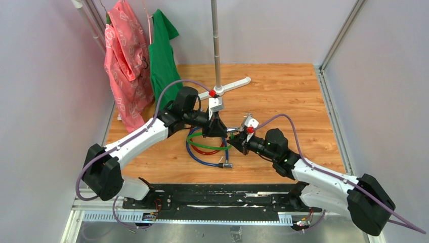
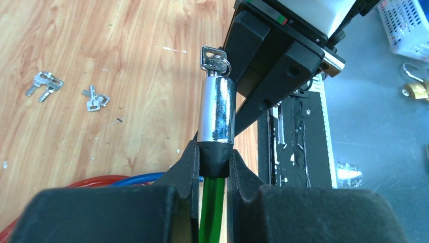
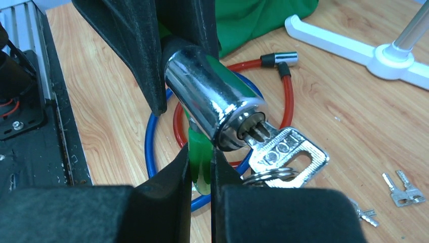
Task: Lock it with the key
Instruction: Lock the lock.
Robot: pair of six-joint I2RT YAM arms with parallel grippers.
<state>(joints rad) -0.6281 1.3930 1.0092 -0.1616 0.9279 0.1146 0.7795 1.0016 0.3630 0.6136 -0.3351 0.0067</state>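
Left gripper (image 2: 215,153) was clamped on the black collar (image 2: 215,158) at the foot of the chrome lock barrel (image 2: 216,109), holding it off the board. The green cable (image 2: 210,212) ran back between its fingers. The key (image 3: 286,152) sat in the barrel's keyway, with its head and key ring (image 3: 268,176) hanging free.

Right gripper (image 3: 201,152): fingers almost together, just beside the barrel mouth and not on the key. Green showed in the slit between them. It was the cable's end, nipped there.

Step in hand, as I read it, was fitting the green cable's end into the lock barrel.
- For the key's turn afterwards, you needed the right fingers parted, set across the key's flat head and closed on its faces, not on the ring.
- Then a wrist roll about the barrel's own axis, with the left grip firm so the barrel didn't spin along.
- Any sideways pull risked levering the key out or bending it.
- Whether the cable's plug end was home in the barrel wasn't visible, so that was worth checking first.

Surroundings:
- Light wooden board (image 1: 283,91), scuffed.
- Red cable (image 3: 288,96) and blue cable (image 3: 152,147) coiled under the work.
- Spare keys (image 2: 44,83) lying well apart from it.
- White-footed pole (image 1: 216,40) at the far side.
- Pink garment (image 1: 124,66) and green garment (image 1: 162,55) hung far left.
- Plain pale walls, and a black rail (image 1: 217,195) along the near edge.
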